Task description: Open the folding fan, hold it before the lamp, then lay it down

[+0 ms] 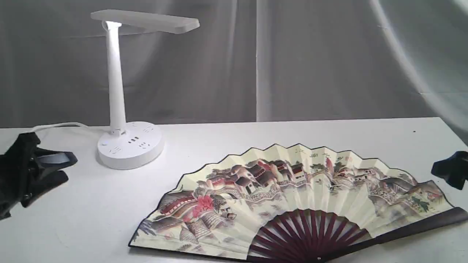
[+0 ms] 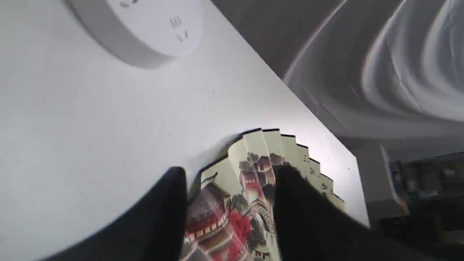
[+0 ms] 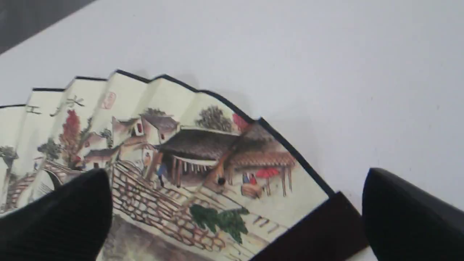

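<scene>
Now exterior: fan [image 1: 292, 197] lies fully open, flat on table [image 1: 91, 212], right of lamp [image 1: 116, 91] and apart from it. Left gripper [image 1: 69, 168] at left edge, fingers apart, empty; right gripper [image 1: 448, 171] at right edge, near fan's guard end. Left wrist: fingers [image 2: 166, 217] spread, fan's painted end between them, lamp base beyond. Right wrist: fingers [image 3: 398, 210] wide apart over guard end, holding nothing.

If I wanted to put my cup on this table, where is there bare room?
Two patches: the wide strip of table behind the fan, right of the lamp; and the front-left corner between the left fingers, lamp base and fan. The front right is crowded by the fan.
</scene>
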